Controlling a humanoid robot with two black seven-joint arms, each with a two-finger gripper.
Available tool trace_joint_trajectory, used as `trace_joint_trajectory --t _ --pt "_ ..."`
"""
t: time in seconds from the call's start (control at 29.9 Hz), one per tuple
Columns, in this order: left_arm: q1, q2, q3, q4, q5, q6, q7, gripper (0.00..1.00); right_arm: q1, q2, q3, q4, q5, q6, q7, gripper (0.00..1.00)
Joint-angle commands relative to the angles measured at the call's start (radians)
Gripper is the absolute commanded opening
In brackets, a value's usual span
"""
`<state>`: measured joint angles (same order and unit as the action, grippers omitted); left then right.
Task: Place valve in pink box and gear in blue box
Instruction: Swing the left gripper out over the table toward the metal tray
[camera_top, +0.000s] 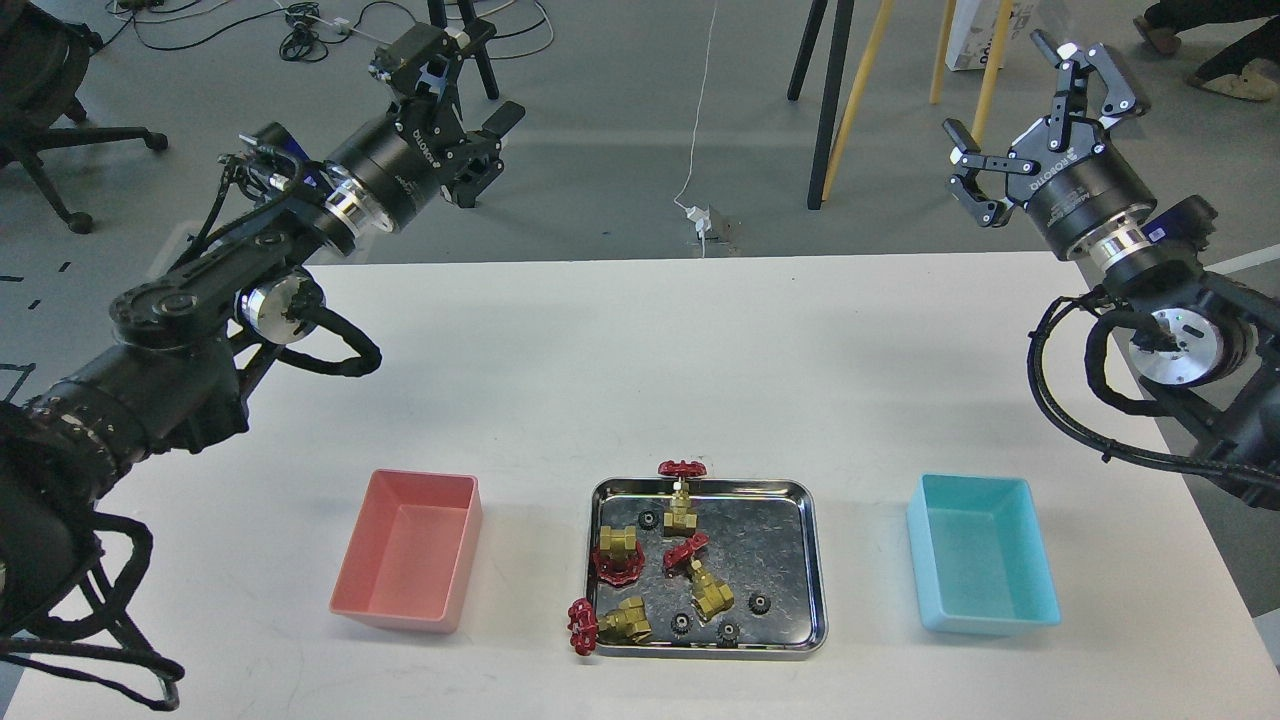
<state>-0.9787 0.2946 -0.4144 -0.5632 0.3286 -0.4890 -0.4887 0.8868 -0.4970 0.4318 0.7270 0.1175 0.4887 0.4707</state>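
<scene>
Standing on the white table (700, 360), a shiny steel tray (812, 560) is in the middle of the near side, between the pink box (408, 552) on the left and the blue box (982, 555) on the right. Both boxes are well apart from the tray, and nothing is seen inside them.

Four brass valves with red handwheels lie in the tray. One valve (682, 500) is at the far edge, with its handwheel over the rim. A second (617, 552) lies at the left side, a third (705, 580) is in the centre, and the fourth (615, 620) lies at the near left corner, with its handwheel over the rim. Small black gears lie between them: one gear (648, 519) is near the far left, the others (758, 603) (681, 624) (728, 631) are along the near side.

The left hand (470, 105) hangs high beyond the far left of the table, its fingers apart and holding nothing. The right hand (1030, 105) hangs beyond the far right corner, its fingers also spread wide and empty. Both hands are far from the tray.
</scene>
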Motion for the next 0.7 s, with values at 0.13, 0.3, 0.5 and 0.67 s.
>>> trace_joint_trajectory --t 0.13,0.3,0.5,0.67 --pt "0.023 -0.008 -0.030 0.012 0.003 0.000 0.000 0.85 0.052 -0.011 0.002 -0.030 0.001 0.000 -0.004 0.99" --pt "0.026 -0.054 -0.044 -0.012 0.004 0.000 0.000 0.85 0.219 0.000 -0.011 -0.222 -0.001 0.000 -0.090 0.99" --pt "0.012 0.017 -0.047 -0.283 0.166 0.000 0.000 0.85 0.239 0.000 -0.011 -0.230 -0.002 0.000 -0.176 0.99" --pt "-0.081 0.132 0.151 -0.529 0.385 0.000 0.000 0.85 0.224 -0.002 -0.008 -0.231 0.002 0.000 -0.176 0.99"
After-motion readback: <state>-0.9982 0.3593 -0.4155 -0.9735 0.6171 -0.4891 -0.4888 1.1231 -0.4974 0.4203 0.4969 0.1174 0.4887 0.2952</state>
